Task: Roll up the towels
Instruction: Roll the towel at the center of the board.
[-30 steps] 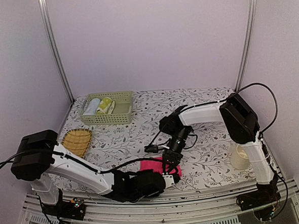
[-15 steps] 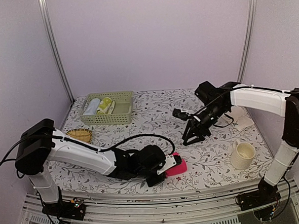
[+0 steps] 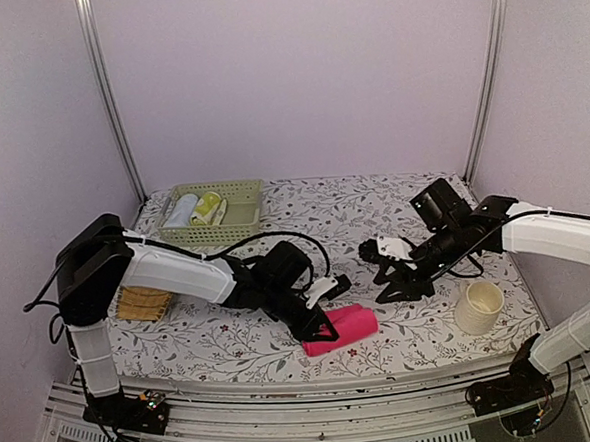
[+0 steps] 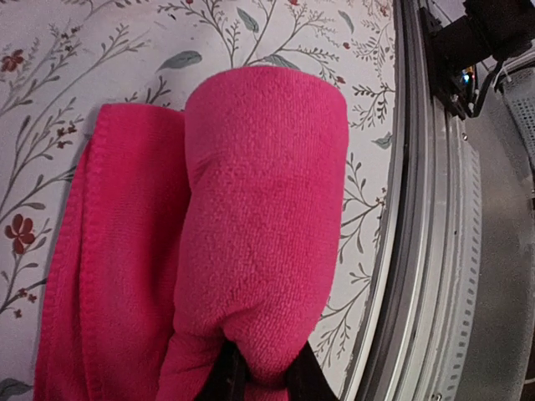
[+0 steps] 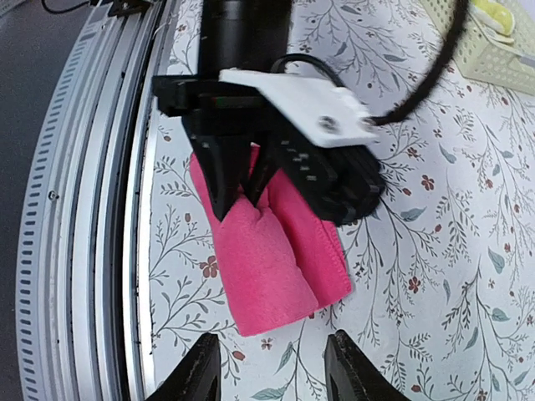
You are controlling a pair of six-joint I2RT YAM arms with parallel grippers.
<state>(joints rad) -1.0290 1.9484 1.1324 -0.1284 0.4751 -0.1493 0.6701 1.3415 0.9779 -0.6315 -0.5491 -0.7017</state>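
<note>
The pink towel lies near the table's front edge, a thick rolled part beside a flat layer. My left gripper comes in from the left and is shut on the roll's end, its black fingertips pinching a fold of cloth. In the right wrist view the towel lies just ahead of my right gripper, with the left gripper at its far end. My right gripper hovers to the right of the towel, open with nothing between its fingers.
A green basket at the back left holds rolled cloths. A woven straw mat lies at the left under the left arm. A cream mug stands at the front right. The metal front rail runs close beside the towel.
My right gripper left the towel, swung right and opened wider. My left gripper closed on the towel's end, and its arm swung away from the front edge.
</note>
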